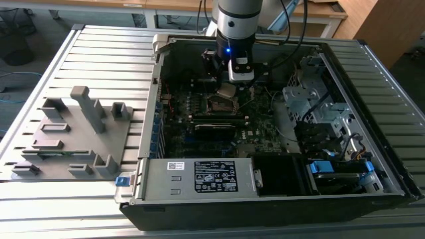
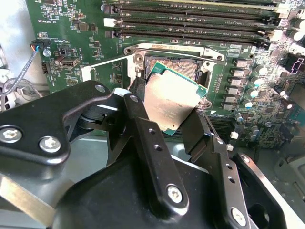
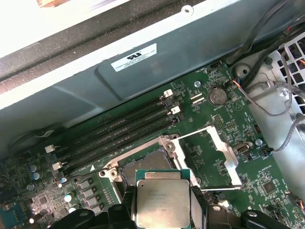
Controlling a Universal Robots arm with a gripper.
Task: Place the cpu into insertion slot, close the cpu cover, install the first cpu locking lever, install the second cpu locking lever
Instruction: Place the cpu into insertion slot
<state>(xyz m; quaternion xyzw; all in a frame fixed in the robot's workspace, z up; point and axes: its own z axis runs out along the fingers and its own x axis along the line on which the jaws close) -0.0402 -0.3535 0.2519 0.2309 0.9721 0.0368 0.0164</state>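
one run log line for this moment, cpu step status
jaws: shut on cpu | cpu: held over insertion slot, not seated | cpu cover: flipped open beside slot

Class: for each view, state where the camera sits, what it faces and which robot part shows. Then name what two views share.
Exterior view: off the arm, high, looking down into the open computer case; the arm shows.
Second wrist view: on the arm, facing the motherboard; the tool shows, gripping the cpu.
First wrist view: on the arm, facing the insertion slot; tool parts show.
Shared: both wrist views show the cpu.
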